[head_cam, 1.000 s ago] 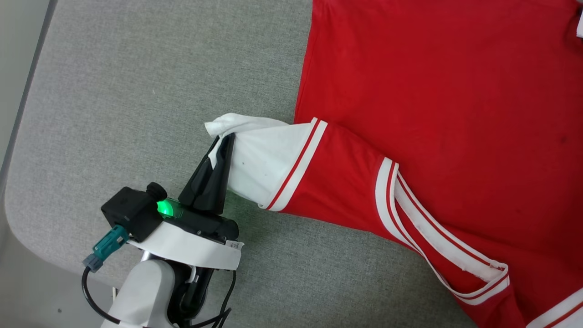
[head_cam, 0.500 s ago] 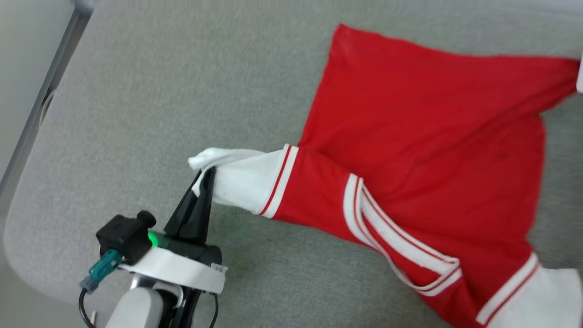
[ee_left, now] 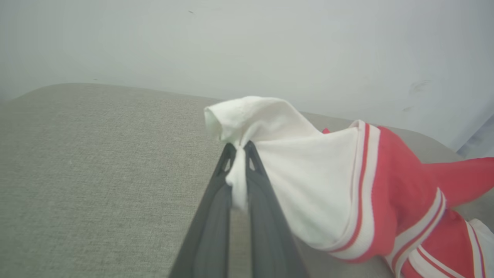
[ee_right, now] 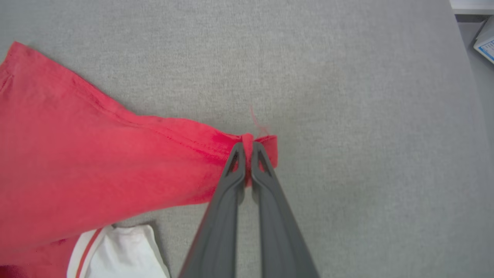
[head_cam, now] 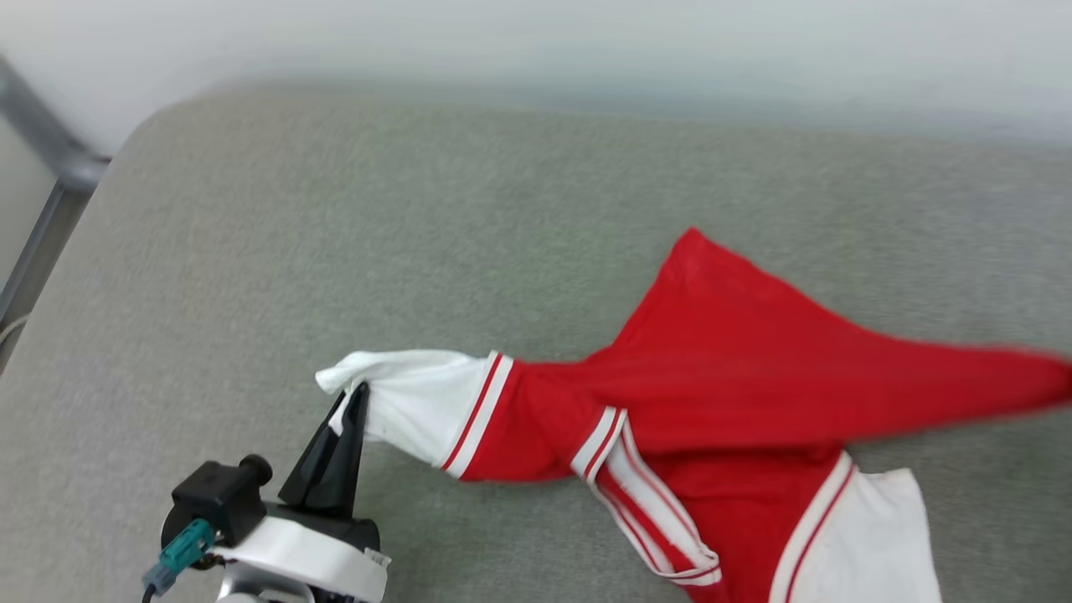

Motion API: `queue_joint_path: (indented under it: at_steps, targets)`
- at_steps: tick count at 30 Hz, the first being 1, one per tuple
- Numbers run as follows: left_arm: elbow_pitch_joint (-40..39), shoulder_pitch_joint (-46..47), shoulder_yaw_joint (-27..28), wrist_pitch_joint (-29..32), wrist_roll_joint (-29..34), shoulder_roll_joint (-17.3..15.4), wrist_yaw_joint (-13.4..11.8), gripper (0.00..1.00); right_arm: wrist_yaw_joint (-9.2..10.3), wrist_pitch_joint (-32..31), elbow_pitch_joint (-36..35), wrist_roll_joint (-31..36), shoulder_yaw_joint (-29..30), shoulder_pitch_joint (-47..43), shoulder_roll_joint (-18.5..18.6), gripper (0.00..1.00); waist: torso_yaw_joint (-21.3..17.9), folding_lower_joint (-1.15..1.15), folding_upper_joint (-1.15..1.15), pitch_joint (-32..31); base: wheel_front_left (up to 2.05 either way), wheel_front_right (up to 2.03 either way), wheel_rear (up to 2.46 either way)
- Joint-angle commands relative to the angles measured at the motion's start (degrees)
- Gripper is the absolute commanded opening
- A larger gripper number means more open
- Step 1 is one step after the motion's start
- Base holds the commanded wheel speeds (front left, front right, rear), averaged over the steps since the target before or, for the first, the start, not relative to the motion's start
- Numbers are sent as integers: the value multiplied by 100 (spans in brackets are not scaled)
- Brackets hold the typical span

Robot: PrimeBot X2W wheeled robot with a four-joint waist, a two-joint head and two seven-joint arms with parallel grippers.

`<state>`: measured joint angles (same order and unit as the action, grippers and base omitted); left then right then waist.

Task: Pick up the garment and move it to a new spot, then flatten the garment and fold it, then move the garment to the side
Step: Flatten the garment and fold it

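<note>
Our left tool (ee_left: 239, 148) was pinched shut on the tip of one white sleeve of the garment (head_cam: 754, 368). Our right tool (ee_right: 247, 148) was pinched shut on a red corner of its edge. The garment stretched between the two tools. Its other white sleeve lay on the grey desk (head_cam: 335, 234).

The head camera looked down over the table (head_cam: 251, 251), the left wrist camera looked low along the left tool (ee_left: 239, 148), the right one faced down closely along the right tool (ee_right: 248, 144), all sharing the garment (head_cam: 737, 377).
</note>
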<state>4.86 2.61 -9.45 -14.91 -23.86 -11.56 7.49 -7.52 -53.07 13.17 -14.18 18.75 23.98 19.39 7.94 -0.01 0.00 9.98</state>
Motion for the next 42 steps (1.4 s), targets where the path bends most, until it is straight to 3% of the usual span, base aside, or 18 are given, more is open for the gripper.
queue_joint_path:
  at_steps: [1,9,17,18,19,20,22,31,37,42]
  targets:
    - [23,-105,26,-39,39,0,-1,0,6,-25,-346,-44,165,-514,-187,0,-255,1,0,-265,0,0,0]
    - [175,-313,103,-39,68,-69,-1,0,5,84,-1725,-127,795,-2534,-1234,0,-539,1,0,-393,0,0,0]
    - [406,-428,28,-39,3,-112,-1,0,5,413,-1496,-447,732,-3583,-1649,0,-623,1,0,-511,0,0,0]
    - [420,-423,21,-39,2,-113,-1,0,5,533,-1353,-639,665,-3622,-1655,15,-622,1,0,-517,0,0,0]
    - [432,-421,15,-39,5,-116,-1,0,5,688,-1214,-816,623,-3641,-1656,45,-622,1,0,-522,0,0,0]
    - [446,-421,5,-39,6,-118,-1,0,5,868,-1129,-837,534,-3654,-1654,100,-622,1,0,-524,0,0,0]
    - [468,-416,-5,-39,-8,-127,-1,0,5,1235,-950,-1059,390,-3596,-1655,100,-625,1,0,-525,0,0,0]
    - [588,-273,-122,-39,42,-139,-1,0,5,3600,-1182,-722,-46,-2905,-1572,100,-536,1,0,-531,0,0,0]
    - [554,-77,-209,-39,21,-147,0,0,5,4271,-877,-610,-471,-2233,-1214,100,-423,1,0,-363,0,0,0]
    - [475,233,-375,-39,-13,-133,0,0,4,3788,-429,-754,-1066,-1326,-881,100,-236,1,0,-40,0,0,0]
